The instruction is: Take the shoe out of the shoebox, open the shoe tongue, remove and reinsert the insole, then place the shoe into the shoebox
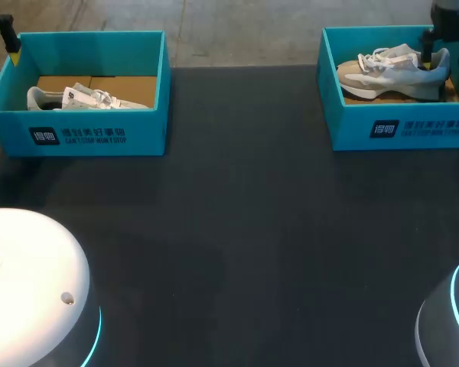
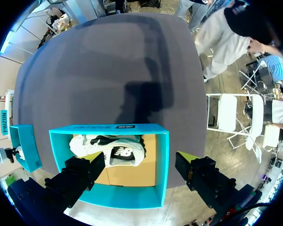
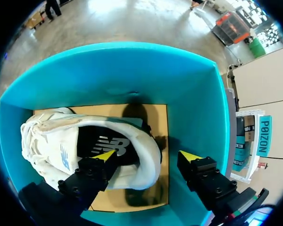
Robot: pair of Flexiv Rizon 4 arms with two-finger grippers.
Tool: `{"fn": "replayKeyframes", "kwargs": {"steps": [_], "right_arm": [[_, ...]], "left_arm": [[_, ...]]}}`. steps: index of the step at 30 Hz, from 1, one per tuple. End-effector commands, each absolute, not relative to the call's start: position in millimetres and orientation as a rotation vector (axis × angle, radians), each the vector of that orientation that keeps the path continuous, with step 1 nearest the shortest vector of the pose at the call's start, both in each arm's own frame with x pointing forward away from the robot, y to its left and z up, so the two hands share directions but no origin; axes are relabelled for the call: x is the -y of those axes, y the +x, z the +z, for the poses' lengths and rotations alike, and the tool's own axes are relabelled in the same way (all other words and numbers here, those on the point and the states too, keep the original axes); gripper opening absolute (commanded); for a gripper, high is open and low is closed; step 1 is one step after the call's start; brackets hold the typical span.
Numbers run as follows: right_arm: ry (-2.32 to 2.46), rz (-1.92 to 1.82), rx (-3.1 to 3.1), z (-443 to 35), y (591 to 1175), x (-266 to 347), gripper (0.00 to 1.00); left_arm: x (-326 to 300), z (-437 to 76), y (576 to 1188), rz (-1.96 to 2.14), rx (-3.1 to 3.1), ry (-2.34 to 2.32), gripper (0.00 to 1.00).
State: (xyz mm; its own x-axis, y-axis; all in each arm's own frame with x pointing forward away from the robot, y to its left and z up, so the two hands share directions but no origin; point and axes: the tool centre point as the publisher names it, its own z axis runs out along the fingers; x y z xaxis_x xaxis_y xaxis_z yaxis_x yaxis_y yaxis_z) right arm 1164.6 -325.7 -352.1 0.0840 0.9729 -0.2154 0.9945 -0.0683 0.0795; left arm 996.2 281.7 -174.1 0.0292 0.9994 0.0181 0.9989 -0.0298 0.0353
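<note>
Shoe [image 1: 390, 76] — pale grey (white-laced), upright

One tabletop [image 1: 237, 229]. Two teal shoeboxes: the left shoebox [image 1: 76, 134] and the right shoebox [image 1: 405, 126]. Two shoes (one to a box): the left shoe [image 1: 69, 98] and the right shoe [image 1: 394, 73]. Two grippers: the left gripper [image 2: 140, 159] and the right gripper [image 3: 147, 155].

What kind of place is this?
Probably a robot test bench for shoe handling: dark table, left shoebox and right shoebox each holding a sneaker, left gripper and right gripper open over them.
</note>
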Motion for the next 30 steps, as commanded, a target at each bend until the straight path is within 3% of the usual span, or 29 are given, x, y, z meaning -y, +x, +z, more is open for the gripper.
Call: {"fn": "replayKeyframes", "kwargs": {"steps": [1,6,21,24,26,29,30], "right_arm": [[2.175,-0.175,-2.004,-359.9,1178.8,329.6,0.82],[2.192,-0.171,-2.022,-365.3,1182.3,332.2,0.71],[2.224,-0.196,-2.054,-383.3,1178.1,337.5,0.72],[2.225,-0.202,-2.063,-387.1,1177.3,335.3,0.67],[2.232,-0.203,-2.067,-389.0,1177.2,335.0,0.61],[2.238,-0.201,-2.068,-390.0,1177.2,334.9,0.42],[2.24,-0.199,-2.067,-390.1,1177.2,334.8,0.24]], "left_arm": [[-281.7,-173.8,994.9,0.064,-2.179,2.245,1.0],[-281.7,-173.8,994.9,0.064,-2.179,2.245,1.0],[-281.7,-173.8,994.9,0.064,-2.179,2.245,1.0],[-281.7,-173.8,994.9,0.064,-2.179,2.245,1.0],[-281.7,-173.8,994.9,0.064,-2.179,2.245,1.0],[-281.7,-173.8,994.9,0.064,-2.179,2.245,1.0],[-281.7,-173.8,994.9,0.064,-2.179,2.245,1.0]]}}
